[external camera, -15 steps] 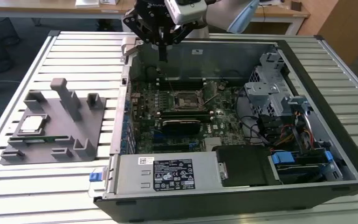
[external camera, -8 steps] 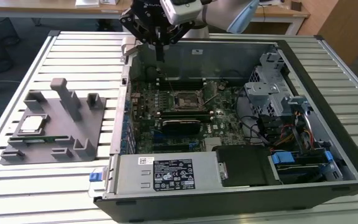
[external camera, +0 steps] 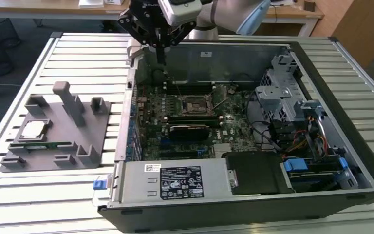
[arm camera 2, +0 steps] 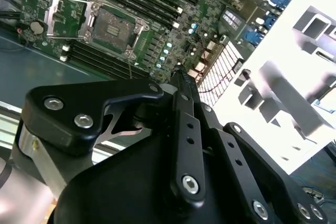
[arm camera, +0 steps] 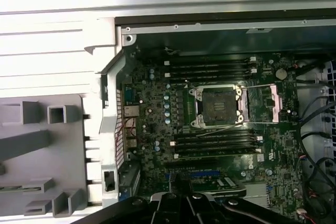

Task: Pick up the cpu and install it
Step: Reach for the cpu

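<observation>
The cpu (external camera: 32, 129), a small silvery square chip, lies flat on the grey fixture (external camera: 76, 156) on the table, at the exterior view's left. My gripper (external camera: 161, 58) hangs over the far left corner of the open computer case (external camera: 343, 146), well away from the cpu, its fingers drawn together into a thin point with nothing between them. The black-framed socket (external camera: 194, 105) on the green motherboard stands open with its metal lid swung back; it shows too in both wrist views (arm camera 2: 113, 24) (arm camera: 218, 106). The gripper (arm camera 2: 178, 74) shows black in the second wrist view.
A narrow green memory stick (external camera: 47, 145) lies in the fixture just in front of the cpu. Upright posts (external camera: 66, 97) rise from the fixture. Inside the case sit drive cages (external camera: 284, 97), cables (external camera: 297, 141) and a power supply (external camera: 174, 180). Slatted table (external camera: 76, 53) surrounds it.
</observation>
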Available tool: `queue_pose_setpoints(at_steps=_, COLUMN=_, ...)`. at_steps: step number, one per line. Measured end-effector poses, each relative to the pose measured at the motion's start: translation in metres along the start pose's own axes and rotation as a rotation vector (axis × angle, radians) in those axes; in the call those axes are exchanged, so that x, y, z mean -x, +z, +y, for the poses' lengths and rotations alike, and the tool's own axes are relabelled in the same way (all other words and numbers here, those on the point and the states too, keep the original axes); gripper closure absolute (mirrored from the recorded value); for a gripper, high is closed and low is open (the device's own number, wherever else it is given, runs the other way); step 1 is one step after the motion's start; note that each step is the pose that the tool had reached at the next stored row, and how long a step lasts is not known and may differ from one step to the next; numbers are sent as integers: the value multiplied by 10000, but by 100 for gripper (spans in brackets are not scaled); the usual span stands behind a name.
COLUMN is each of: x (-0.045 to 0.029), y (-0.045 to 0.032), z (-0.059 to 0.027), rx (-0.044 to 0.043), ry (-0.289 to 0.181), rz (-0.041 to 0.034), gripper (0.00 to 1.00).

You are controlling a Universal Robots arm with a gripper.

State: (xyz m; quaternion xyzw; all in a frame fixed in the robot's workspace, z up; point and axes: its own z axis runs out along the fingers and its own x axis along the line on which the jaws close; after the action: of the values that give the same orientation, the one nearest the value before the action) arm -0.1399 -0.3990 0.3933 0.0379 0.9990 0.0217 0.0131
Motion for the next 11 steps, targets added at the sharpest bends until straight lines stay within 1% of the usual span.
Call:
queue_pose_setpoints(at_steps=3, x=-54, y=-1, z=-4, rx=0, ry=-1, rz=0, gripper=89)
queue_pose_setpoints(at_steps=4, x=-95, y=-1, z=-7, rx=1, ry=0, rz=0, gripper=89)
queue_pose_setpoints(at_steps=11, x=-240, y=-4, z=-18, rx=0, ry=0, rz=0, gripper=89)
